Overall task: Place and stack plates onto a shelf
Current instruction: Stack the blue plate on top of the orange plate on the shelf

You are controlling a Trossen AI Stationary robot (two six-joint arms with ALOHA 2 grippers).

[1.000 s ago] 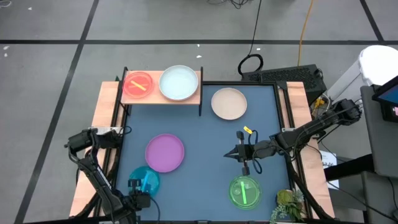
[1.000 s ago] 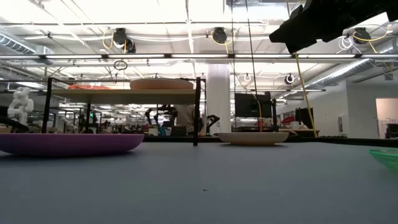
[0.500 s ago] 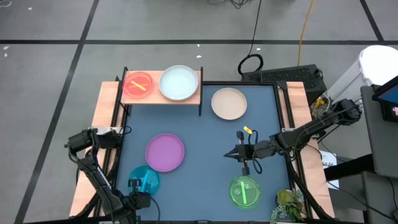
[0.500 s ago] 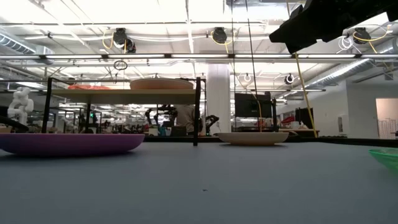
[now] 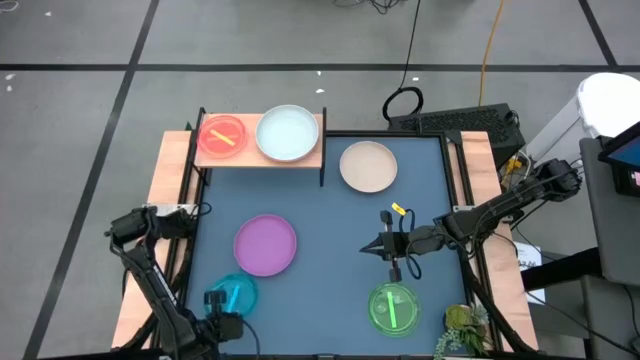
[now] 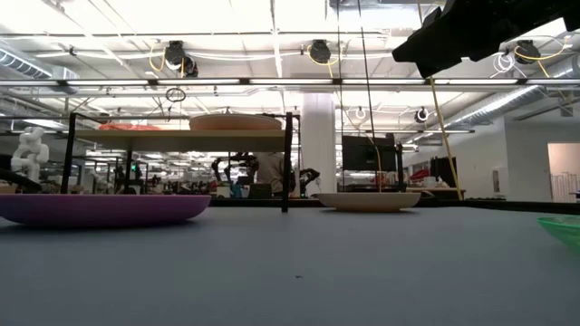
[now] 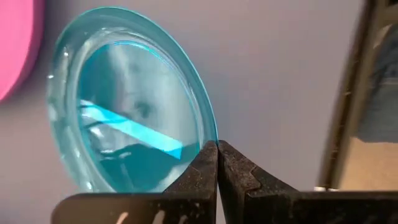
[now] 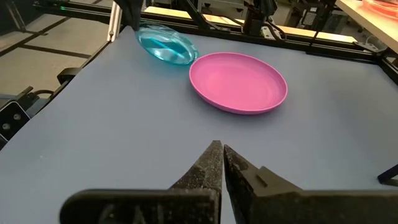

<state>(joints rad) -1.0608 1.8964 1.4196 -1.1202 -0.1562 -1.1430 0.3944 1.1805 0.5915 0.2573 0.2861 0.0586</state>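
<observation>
A: Okay, left gripper [image 7: 217, 148] is at the near-left corner of the bench [image 5: 330, 215], fingers pinched together right on the rim of the cyan plate [image 5: 232, 292]. The plate looks tipped up on that edge in the left wrist view, so I'd call it held.

B: How will it handle?

A: Thin translucent plastic, probably light and stiff, glossy so likely slippery. The rim is the only sensible place to take it, and a thin-edge pinch could let it swing or slide out.

B: Right side?

A: Right gripper [image 8: 217, 152] hovers mid-bench, fingers together, holding nothing. The green plate [image 5: 393, 308] lies just near of it, the cream plate [image 5: 368, 165] farther back.

B: And the shelf?

A: The shelf [image 5: 312, 155] is at the far-left end, carrying the red-orange plate [image 5: 221, 134] and the pale plate [image 5: 287, 132] side by side. The purple plate [image 5: 265, 244] lies on the bench just beyond the cyan one, between it and the shelf.
</observation>
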